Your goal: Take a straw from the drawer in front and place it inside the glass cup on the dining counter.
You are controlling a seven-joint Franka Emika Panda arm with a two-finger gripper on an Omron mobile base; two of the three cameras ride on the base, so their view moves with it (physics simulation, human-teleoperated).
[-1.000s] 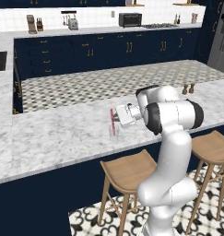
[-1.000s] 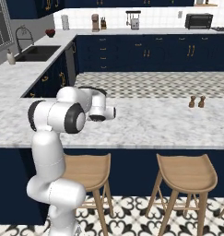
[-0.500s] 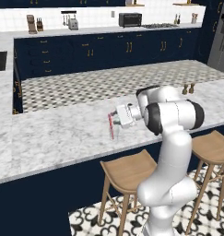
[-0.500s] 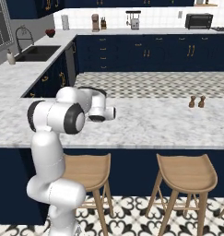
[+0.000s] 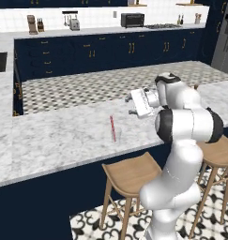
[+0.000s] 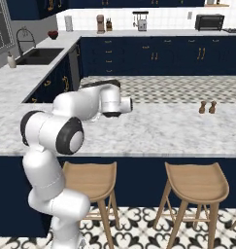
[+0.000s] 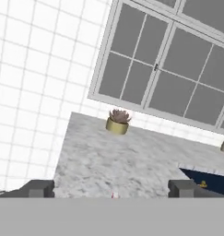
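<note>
Kitchen — marble counter, stools

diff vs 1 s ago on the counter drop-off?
The gripper has let go of the straw: its fingers now stand wide apart, and the hand has drawn back a little to the right of the straw in the left base view. The straw stands upright in the glass cup on the dining counter, about where it was. Base, stools and the rest are unchanged.

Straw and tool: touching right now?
Apart. In the left base view the straw stands upright in the glass cup on the dining counter, with bare marble between it and the open tool.
</note>
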